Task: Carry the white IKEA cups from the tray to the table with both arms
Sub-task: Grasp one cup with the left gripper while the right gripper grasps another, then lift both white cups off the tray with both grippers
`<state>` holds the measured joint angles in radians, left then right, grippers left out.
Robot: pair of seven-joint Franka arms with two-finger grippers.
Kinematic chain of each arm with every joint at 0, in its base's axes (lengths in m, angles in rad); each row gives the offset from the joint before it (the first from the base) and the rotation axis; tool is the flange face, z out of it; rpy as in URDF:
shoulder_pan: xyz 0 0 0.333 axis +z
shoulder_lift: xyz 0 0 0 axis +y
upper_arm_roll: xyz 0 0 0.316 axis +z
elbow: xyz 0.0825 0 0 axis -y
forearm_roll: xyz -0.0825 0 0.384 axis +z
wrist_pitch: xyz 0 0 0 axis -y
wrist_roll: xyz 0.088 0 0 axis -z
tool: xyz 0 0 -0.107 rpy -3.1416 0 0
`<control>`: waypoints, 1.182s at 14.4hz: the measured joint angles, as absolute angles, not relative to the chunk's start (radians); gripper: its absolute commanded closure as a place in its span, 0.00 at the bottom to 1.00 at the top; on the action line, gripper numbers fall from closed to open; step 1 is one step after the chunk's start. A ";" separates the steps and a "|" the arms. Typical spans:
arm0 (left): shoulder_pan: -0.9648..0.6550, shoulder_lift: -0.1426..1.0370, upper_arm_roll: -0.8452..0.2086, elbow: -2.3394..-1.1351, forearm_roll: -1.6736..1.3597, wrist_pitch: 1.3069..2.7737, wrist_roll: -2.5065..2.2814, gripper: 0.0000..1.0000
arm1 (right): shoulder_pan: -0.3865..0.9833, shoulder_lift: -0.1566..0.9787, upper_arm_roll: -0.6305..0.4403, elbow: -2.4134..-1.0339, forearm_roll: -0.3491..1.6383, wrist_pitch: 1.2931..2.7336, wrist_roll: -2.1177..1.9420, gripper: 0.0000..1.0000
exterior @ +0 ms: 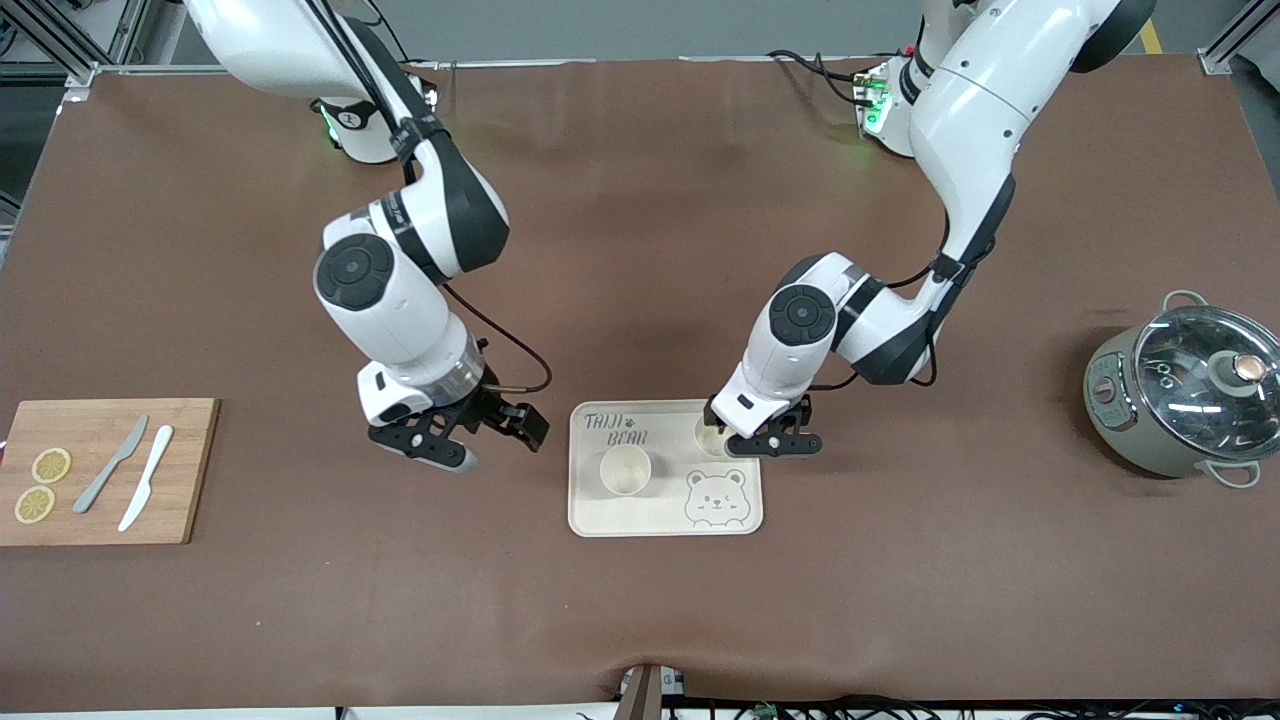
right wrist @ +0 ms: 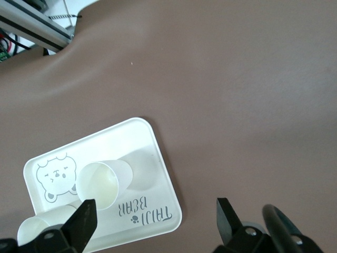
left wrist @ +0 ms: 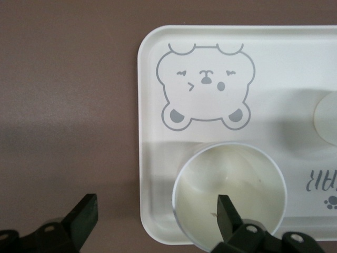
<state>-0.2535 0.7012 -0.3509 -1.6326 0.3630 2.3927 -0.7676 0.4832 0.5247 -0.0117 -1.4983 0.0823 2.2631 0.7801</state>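
Observation:
Two white IKEA cups stand upright on the cream bear tray. One cup is beside the bear drawing. The other cup is by the tray's edge toward the left arm's end, partly hidden under my left gripper. In the left wrist view that gripper is open, one finger over this cup's mouth, the other over the table beside the tray. My right gripper is open and empty over the table beside the tray, toward the right arm's end; the right wrist view shows both cups.
A wooden cutting board with two lemon slices and two knives lies at the right arm's end. A grey glass-lidded pot stands at the left arm's end.

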 measured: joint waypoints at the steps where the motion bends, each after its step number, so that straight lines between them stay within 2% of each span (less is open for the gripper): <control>1: -0.254 0.701 -0.351 -1.635 0.363 2.393 -0.770 0.00 | 0.494 0.540 -0.012 -1.498 0.073 2.282 0.800 0.00; 6: -0.259 0.701 -0.351 -1.641 0.363 2.403 -0.772 0.00 | 0.543 0.621 -0.012 -1.483 0.030 2.344 0.874 0.00; 7: -0.259 0.701 -0.351 -1.641 0.363 2.405 -0.774 0.40 | 0.548 0.637 -0.012 -1.474 0.029 2.347 0.874 0.00; 8: -0.259 0.701 -0.351 -1.641 0.363 2.409 -0.783 0.94 | 0.551 0.652 -0.012 -1.467 0.028 2.354 0.874 0.00; 9: -0.259 0.701 -0.351 -1.640 0.363 2.411 -0.794 1.00 | 0.554 0.664 -0.012 -1.460 0.028 2.361 0.874 0.00; 17: -0.259 0.701 -0.351 -1.640 0.363 2.412 -0.807 1.00 | 0.569 0.727 -0.013 -1.439 0.019 2.434 0.875 0.00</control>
